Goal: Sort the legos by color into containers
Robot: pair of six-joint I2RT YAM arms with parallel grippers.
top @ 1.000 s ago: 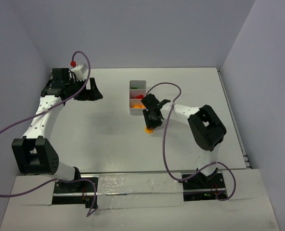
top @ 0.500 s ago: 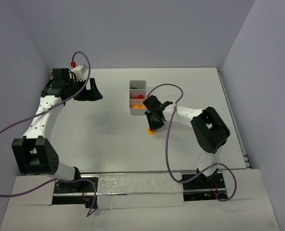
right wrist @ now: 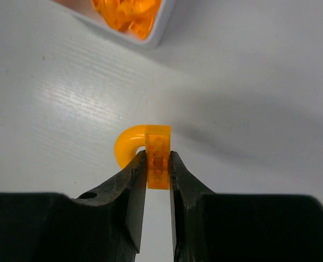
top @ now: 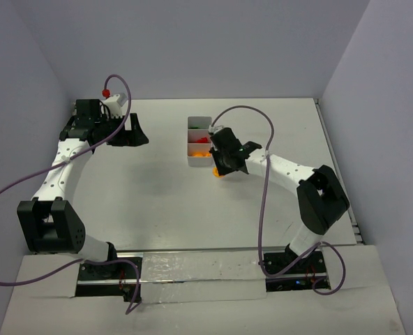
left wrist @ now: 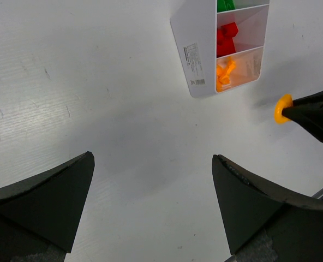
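1. Top external view: the right gripper has swung up from a spot just beside the white tray, at about 5 o'clock of it. It still sits just beside the tray's near end, at roughly 5 o'clock. The orange curved lego has travelled with it, so the pick evidently worked and the carry is under way.
2. For the task, I see no other loose piece on the table in this view, so this looks like one of the last legos. Only its drop into the matching compartment seems to remain.
3. Right wrist view: the jaws are nearly together, pinching the flat end of the arch-shaped piece. Its curved part sticks out past the fingertips toward 10 o'clock. A soft shadow on the table at 3 o'clock of the piece suggests it is lifted clear.
4. Left wrist view: the tray holds green legos, red legos and orange legos, one colour per cell. The orange compartment is the end cell, nearest the held piece, which hangs at about 4 o'clock of it, apart from the wall.
5. The left gripper is spread wide and holds nothing. It has not moved, parked well apart at 9 o'clock of the tray.
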